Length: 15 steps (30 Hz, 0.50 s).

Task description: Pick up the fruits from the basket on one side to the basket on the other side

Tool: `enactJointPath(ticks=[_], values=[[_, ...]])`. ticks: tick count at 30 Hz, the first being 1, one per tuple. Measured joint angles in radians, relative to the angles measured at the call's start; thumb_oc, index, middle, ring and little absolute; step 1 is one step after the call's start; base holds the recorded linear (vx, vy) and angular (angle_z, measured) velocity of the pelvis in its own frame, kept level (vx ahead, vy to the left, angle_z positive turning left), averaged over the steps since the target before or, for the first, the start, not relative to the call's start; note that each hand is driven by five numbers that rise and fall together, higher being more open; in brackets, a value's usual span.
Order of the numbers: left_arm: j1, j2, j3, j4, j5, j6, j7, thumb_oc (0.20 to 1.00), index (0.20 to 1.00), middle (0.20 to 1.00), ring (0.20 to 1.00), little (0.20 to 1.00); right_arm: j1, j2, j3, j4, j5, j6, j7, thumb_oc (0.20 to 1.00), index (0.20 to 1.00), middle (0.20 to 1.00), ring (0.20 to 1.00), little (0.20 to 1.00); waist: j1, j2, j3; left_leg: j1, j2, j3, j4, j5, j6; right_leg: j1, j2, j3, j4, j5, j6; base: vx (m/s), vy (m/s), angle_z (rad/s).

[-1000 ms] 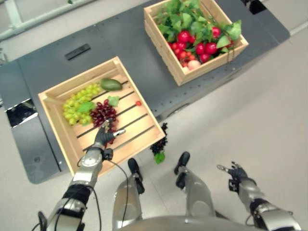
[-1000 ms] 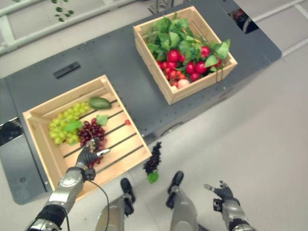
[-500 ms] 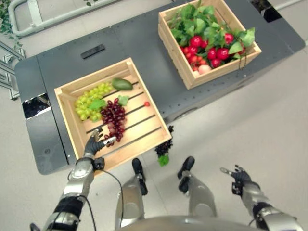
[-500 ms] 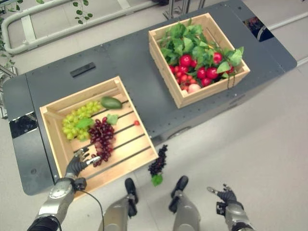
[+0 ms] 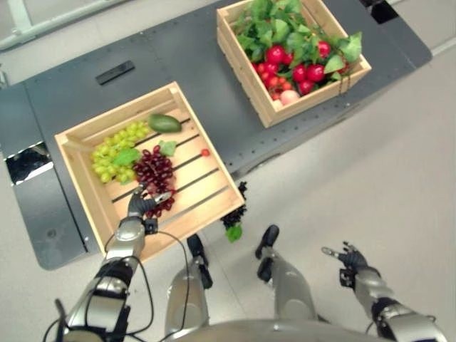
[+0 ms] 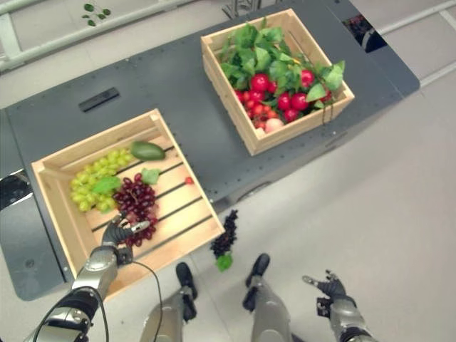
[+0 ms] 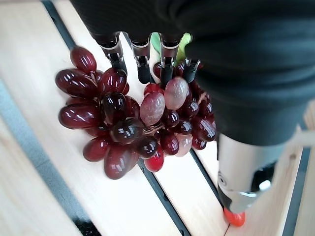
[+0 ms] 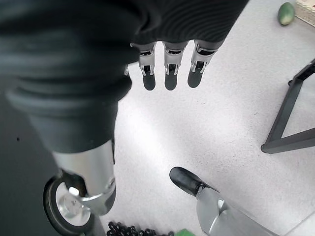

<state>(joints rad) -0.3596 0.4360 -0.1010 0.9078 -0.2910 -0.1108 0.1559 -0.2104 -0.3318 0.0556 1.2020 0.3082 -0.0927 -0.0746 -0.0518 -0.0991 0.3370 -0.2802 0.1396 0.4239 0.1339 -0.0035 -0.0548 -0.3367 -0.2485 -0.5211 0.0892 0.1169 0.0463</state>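
A wooden crate (image 5: 78,135) on my left holds green grapes (image 5: 117,151), a bunch of red grapes (image 5: 153,171), a green fruit (image 5: 164,123) and a small red fruit (image 5: 205,152). My left hand (image 5: 139,205) hovers open at the near end of the red grapes (image 7: 123,118), its fingers (image 7: 142,64) straight over the bunch and the thumb apart. A second crate (image 5: 267,107) at the far right holds leafy greens and red fruits (image 5: 292,71). My right hand (image 5: 349,256) hangs open over the floor, holding nothing.
Both crates stand on a dark grey table (image 5: 192,64) with a small black bar (image 5: 115,73) at its back. A dark grape bunch (image 6: 223,239) lies on the floor below the table's front edge. A green fruit (image 8: 286,12) and a black frame leg (image 8: 290,118) are on the floor.
The camera has shifted. My left hand has slid off the lower part of the red grapes toward the crate's near side; the bunch still lies in the crate. The right hand has stayed put.
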Motion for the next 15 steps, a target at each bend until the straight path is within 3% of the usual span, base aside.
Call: enactJointPath(ticks=[5,15], values=[[-0.047,-0.002,-0.007,0.022,0.003,0.010,0.012,1.000,1.000,1.000,1.000,1.000,-0.004,0.005,0.033,-0.003,0.000,0.000,-0.004,1.000,1.000,1.000,1.000,1.000,-0.020,-0.019,0.004,-0.003,0.000,0.016,-0.002,-0.002,-0.003,-0.018,0.006,0.020,-0.002,0.005,-0.003,0.02,0.003,-0.13],[-0.085,0.018,-0.040,0.029,0.003,0.010,0.024,1.000,1.000,1.000,1.000,1.000,-0.006,0.015,0.043,-0.003,-0.001,0.000,-0.007,1.000,1.000,1.000,1.000,1.000,-0.016,-0.050,0.004,-0.022,0.005,0.028,0.001,-0.004,-0.010,-0.043,0.018,0.032,-0.012,0.010,-0.007,0.01,0.000,-0.04]])
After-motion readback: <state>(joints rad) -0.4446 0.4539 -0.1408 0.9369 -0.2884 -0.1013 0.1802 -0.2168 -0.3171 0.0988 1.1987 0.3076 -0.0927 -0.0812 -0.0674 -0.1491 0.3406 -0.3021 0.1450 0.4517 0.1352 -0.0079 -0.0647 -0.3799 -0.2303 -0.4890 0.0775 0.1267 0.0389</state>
